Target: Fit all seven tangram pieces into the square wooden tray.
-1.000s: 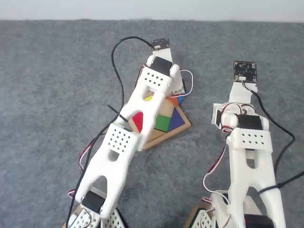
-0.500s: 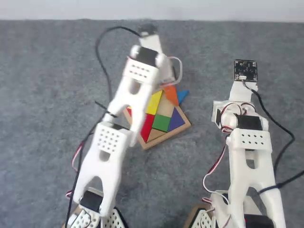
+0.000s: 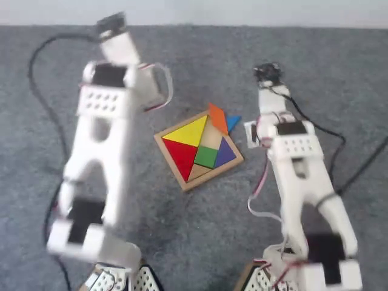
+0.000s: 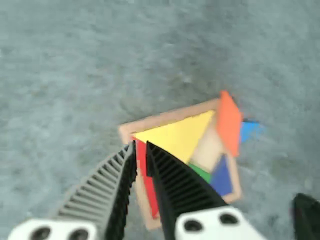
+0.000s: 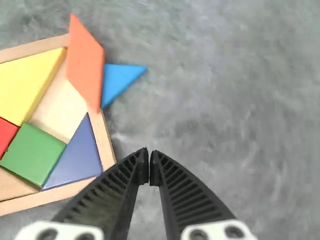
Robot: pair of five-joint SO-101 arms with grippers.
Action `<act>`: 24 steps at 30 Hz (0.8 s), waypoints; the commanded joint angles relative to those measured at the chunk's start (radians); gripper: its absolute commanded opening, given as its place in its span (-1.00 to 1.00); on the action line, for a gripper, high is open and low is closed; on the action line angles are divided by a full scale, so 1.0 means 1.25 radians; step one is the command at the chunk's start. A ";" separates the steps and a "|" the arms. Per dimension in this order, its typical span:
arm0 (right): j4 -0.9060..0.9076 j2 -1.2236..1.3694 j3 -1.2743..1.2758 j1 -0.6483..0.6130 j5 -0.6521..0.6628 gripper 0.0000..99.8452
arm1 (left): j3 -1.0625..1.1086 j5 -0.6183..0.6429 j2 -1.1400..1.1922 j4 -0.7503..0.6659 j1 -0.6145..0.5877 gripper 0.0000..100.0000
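On the grey carpeted bench [image 3: 54, 182], the square wooden tray [image 3: 197, 172] is set cornerwise between the two arms.

- Seated flat inside the tray: yellow triangle [image 3: 189, 131], red triangle [image 3: 180, 156], green square [image 3: 206, 157], violet-blue triangle [image 3: 224, 151]. Yellow and red are met along one edge; the green square is held between the red and violet-blue pieces.
- Bare wood is left showing in the tray between the yellow, green and violet-blue pieces.
- Orange parallelogram [image 3: 218, 118]: laid askew across the tray's far rim, partly over the bare wood, partly outside the tray.
- Light blue triangle [image 3: 234, 122]: found on the carpet just outside the tray, touching the orange parallelogram.
- Left arm [image 3: 100, 139]: positioned well apart from the tray on its red-triangle side. Left claw [image 4: 139, 146]: drawn narrow, nothing held, tips seen against the tray's rim beside the red triangle. It is held well above the level of the tray.
- Right arm [image 3: 297, 163]: positioned near the tray on its violet-blue side. Right claw [image 5: 149, 152]: pinched together, nothing held, tips seen over carpet just outside the tray's rim by the violet-blue triangle.
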 commanded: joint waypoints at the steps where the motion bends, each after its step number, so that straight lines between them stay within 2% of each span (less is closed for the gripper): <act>1: 0.035 0.110 -0.176 -0.039 0.088 -0.96 | 0.438 -0.088 -0.292 -0.247 -0.070 -0.94; 6: 0.095 0.305 -0.404 -0.072 0.145 -0.95 | 0.693 -0.158 -0.462 -0.426 -0.171 -0.94; 11: 0.175 0.490 -0.695 -0.082 0.234 -0.95 | 0.814 -0.195 -0.441 -0.573 -0.195 -0.94; 16: 0.202 0.689 -0.961 -0.082 0.244 -0.95 | 0.769 -0.195 -0.362 -0.560 -0.179 -0.94; 24: 0.338 0.954 -1.336 -0.091 0.293 -0.95 | 0.729 -0.196 -0.320 -0.536 -0.184 -0.95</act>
